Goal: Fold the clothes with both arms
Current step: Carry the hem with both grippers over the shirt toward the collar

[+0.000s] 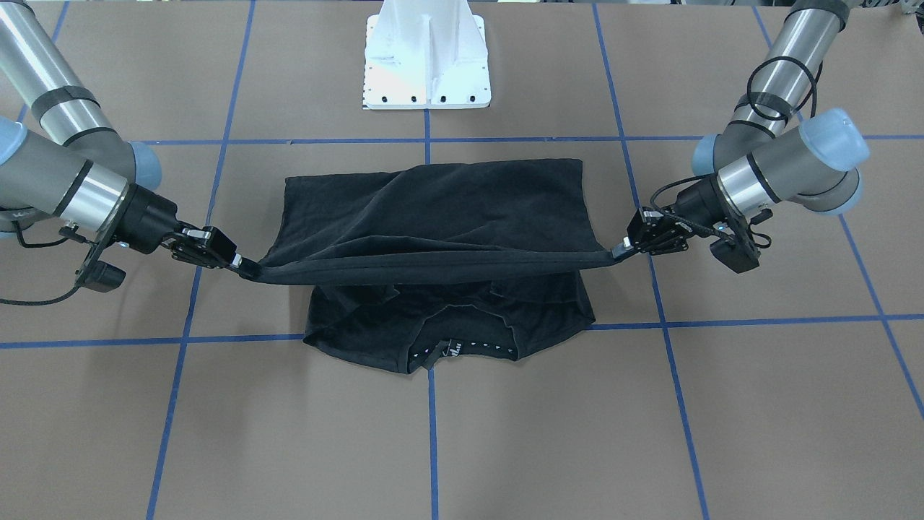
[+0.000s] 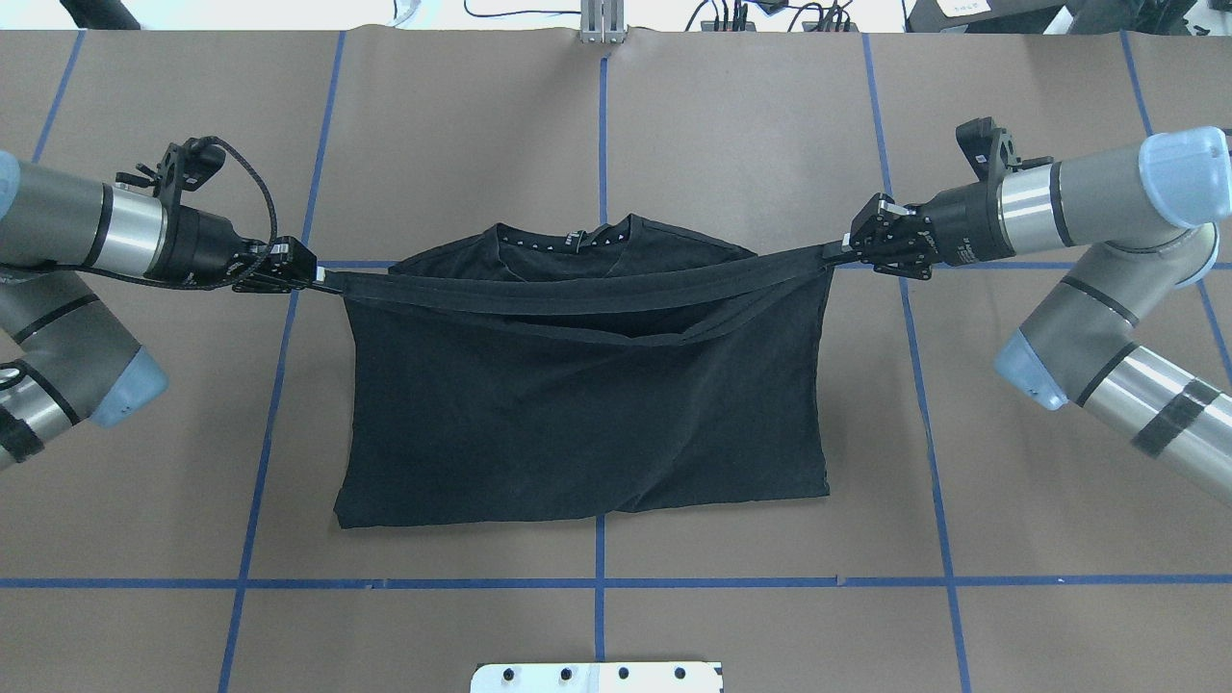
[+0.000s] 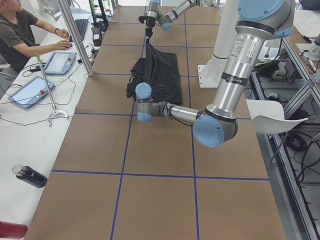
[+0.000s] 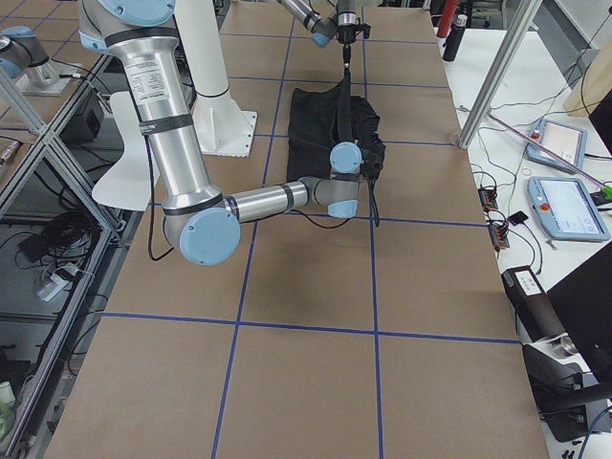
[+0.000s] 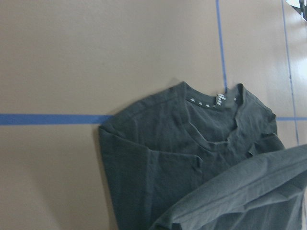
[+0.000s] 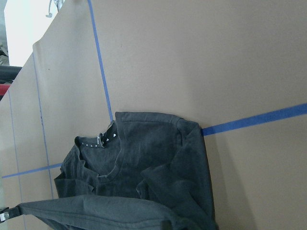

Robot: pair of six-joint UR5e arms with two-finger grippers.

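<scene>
The black T-shirt [image 2: 577, 414] lies flat on the brown table, its collar [image 2: 568, 241] at the far side from the robot. One edge of the shirt is lifted and stretched into a taut band above the collar end. My left gripper [image 2: 325, 277] is shut on one end of that band and my right gripper [image 2: 839, 252] is shut on the other. In the front-facing view the band spans from the right gripper [image 1: 242, 266] to the left gripper [image 1: 617, 253], over the shirt [image 1: 447, 202]. The wrist views show the collar [image 5: 216, 100] and the shirt [image 6: 144, 163] below. No logo shows.
The white pedestal base [image 1: 427, 65] stands behind the shirt on the robot's side. Blue tape lines [image 2: 600, 582] grid the table. A person sits at a white side bench [image 3: 30, 145] with tablets [image 3: 30, 91] and a black bottle [image 3: 30, 176].
</scene>
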